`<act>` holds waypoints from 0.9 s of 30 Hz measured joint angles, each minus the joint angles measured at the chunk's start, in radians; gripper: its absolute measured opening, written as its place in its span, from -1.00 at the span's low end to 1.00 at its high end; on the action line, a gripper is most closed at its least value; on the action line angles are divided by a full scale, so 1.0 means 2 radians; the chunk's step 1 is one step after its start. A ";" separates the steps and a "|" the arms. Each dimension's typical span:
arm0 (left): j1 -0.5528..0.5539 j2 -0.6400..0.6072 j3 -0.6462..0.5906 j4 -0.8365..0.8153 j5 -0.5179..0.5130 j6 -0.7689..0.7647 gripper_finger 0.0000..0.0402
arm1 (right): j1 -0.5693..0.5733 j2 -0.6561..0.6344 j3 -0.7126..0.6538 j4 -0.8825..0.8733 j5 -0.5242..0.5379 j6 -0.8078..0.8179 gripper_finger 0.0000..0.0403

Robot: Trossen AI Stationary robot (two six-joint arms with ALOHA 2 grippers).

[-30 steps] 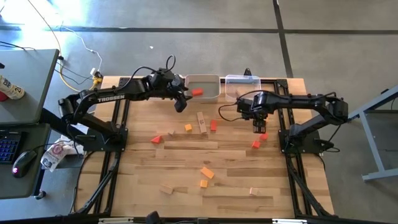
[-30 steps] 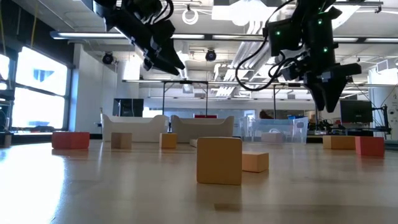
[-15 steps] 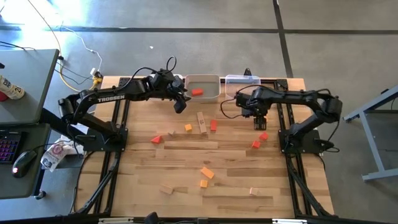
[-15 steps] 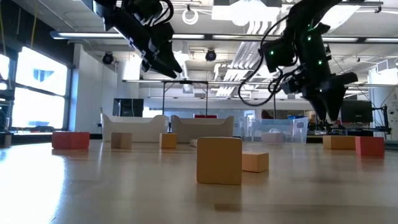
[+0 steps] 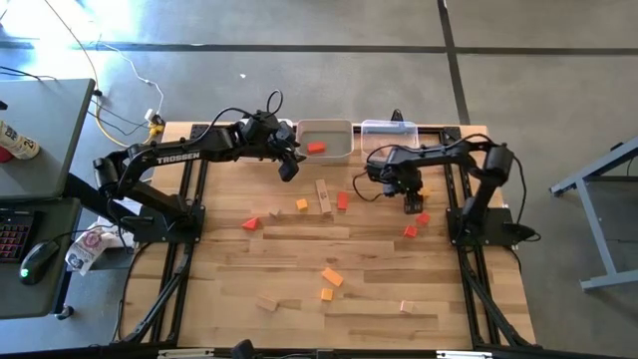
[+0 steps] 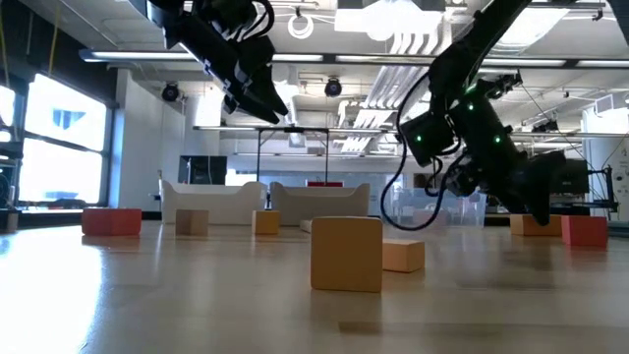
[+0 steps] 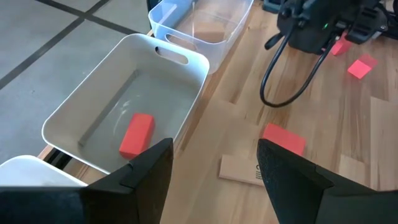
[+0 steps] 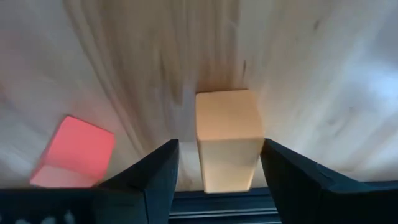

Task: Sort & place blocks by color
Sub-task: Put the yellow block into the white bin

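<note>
My right gripper (image 8: pixel 219 155) is low over the table's right side (image 5: pixel 411 202), open, one finger on either side of an orange wooden block (image 8: pixel 227 146). I see no touch. A red block (image 8: pixel 73 152) lies beside it. In the high view the gripper partly hides the orange block. My left gripper (image 5: pixel 289 168) hovers open and holds nothing, near the white bin (image 7: pixel 93 102). One red block (image 7: pixel 137 134) lies on the floor of that bin.
A clear bin (image 5: pixel 389 135) stands beside the white one at the far edge. Loose on the table are a pale bar (image 5: pixel 323 194), red blocks (image 5: pixel 342 200), orange blocks (image 5: pixel 302 204) (image 5: pixel 331 276), a red wedge (image 5: pixel 250 223) and two pale blocks (image 5: pixel 266 303) (image 5: pixel 406 307) near the front.
My right gripper has sunk from well above the table down to the orange block. It has tipped to point less steeply downward. No block has moved.
</note>
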 joint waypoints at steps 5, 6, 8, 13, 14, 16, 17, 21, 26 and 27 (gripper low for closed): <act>0.000 0.000 0.000 0.000 0.000 0.000 0.10 | 0.000 0.010 0.000 0.016 0.000 0.012 0.00; 0.000 0.000 0.000 0.000 0.000 0.002 0.10 | 0.000 0.010 0.000 0.021 0.000 0.014 -0.05; 0.000 0.000 0.000 0.000 0.000 0.009 0.10 | 0.000 0.010 0.000 0.023 0.000 0.021 -0.18; 0.000 0.000 0.000 0.000 0.000 0.013 0.10 | -0.005 0.010 0.000 0.017 -0.001 0.046 -0.49; 0.000 0.000 0.000 0.000 0.000 0.013 0.10 | -0.006 0.010 0.000 0.016 -0.001 0.051 -0.49; 0.000 0.000 0.000 -0.002 0.000 0.013 0.10 | -0.007 0.010 0.000 0.013 -0.001 0.059 -0.49; 0.000 0.000 0.000 -0.005 0.000 0.013 0.10 | -0.008 0.010 0.000 0.011 -0.001 0.063 -0.49; 0.000 0.000 0.000 -0.025 0.000 0.013 0.10 | -0.005 0.010 0.001 -0.005 -0.002 0.081 -0.49; 0.000 0.000 0.000 -0.046 0.002 0.013 0.10 | 0.010 0.004 0.015 -0.031 -0.006 0.119 -0.49; 0.000 0.000 0.000 -0.047 0.002 0.013 0.10 | 0.015 -0.001 0.019 -0.030 -0.011 0.125 -0.49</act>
